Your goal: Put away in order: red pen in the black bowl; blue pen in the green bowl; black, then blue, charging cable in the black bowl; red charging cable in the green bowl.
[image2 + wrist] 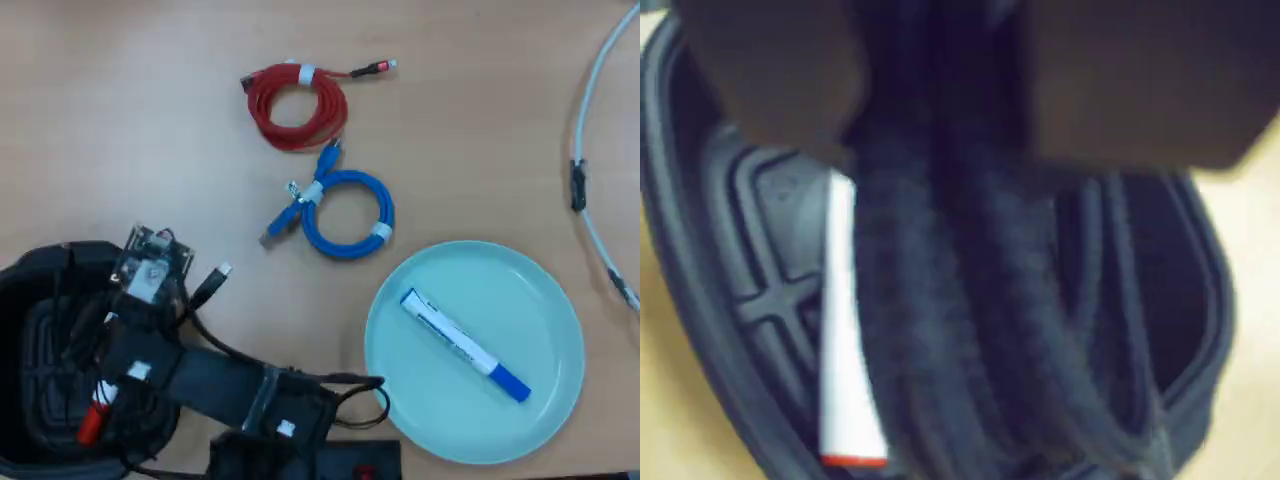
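Note:
In the wrist view the black bowl fills the frame, with the red pen lying on its ribbed base. My gripper hangs over the bowl, its jaws shut on the blurred black charging cable, whose strands trail down into the bowl. From overhead, the arm covers the black bowl at the lower left; the gripper is inside it, beside the red pen. The blue pen lies in the green bowl. The red charging cable and blue charging cable rest coiled on the table.
A white cord curves along the right edge of the overhead view. The arm's base and wires sit at the bottom between the two bowls. Bare wooden table lies left of the coiled cables.

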Robot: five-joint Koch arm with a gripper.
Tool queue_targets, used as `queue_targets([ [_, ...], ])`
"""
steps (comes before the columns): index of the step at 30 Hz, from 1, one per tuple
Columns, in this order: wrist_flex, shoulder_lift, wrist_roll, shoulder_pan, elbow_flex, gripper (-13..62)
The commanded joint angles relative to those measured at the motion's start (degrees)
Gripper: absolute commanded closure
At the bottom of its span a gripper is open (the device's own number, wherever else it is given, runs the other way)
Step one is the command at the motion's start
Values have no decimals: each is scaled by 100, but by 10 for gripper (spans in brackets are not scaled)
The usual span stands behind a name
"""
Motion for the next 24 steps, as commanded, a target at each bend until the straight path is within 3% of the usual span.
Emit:
queue_targets([
  [1,-343,316,176,-202,-88,567],
  [11,-360,519,439,-940,387,567],
  [24,-1538,527,422,-439,2558,567],
])
